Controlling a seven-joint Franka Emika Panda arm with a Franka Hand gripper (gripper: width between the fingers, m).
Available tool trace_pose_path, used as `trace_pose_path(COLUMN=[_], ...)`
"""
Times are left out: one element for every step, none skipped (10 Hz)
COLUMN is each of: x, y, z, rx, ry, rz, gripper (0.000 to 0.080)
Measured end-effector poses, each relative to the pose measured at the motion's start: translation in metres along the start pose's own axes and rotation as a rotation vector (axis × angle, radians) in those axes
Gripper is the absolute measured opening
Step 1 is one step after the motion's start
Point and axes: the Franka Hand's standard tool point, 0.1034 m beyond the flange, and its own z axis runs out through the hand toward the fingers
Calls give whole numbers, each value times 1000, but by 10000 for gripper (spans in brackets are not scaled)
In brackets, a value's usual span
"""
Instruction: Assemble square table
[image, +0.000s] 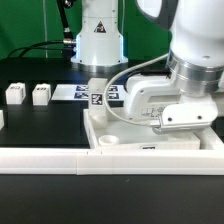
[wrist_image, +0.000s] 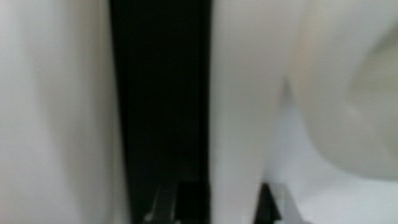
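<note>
The white square tabletop (image: 108, 132) lies with its raised rim up, right of centre, against the long white rail. A round corner socket (image: 105, 143) shows near its front corner. My gripper (image: 152, 122) hangs low over the tabletop's right part, and the arm's own body hides its fingers. Two small white block legs (image: 13, 94) (image: 40, 94) stand at the back on the exterior view's left. The wrist view is a blur of white surfaces split by a black band. Two dark fingertips (wrist_image: 169, 205) show at the edge, and the gripper (wrist_image: 217, 208) is nearly shut on something thin.
The long white low rail (image: 60, 158) runs along the front. The marker board (image: 95, 93) lies behind the tabletop. The robot base (image: 98, 40) stands at the back. A white piece (image: 2, 118) pokes in at the exterior view's left edge.
</note>
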Motion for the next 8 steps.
trace_pose_path(x=[0, 0, 0, 0, -1, 0, 0, 0], y=[1, 3, 4, 4, 3, 2, 0, -5], z=[-2, -6, -9, -9, -8, -7, -7, -8], rx=[32, 53, 68, 75, 73, 73, 75, 80], ry=[26, 50, 61, 66, 66, 68, 70, 76], rz=[18, 33, 46, 58, 60, 60, 63, 70], gripper=[58, 53, 53, 53, 53, 53, 53, 133])
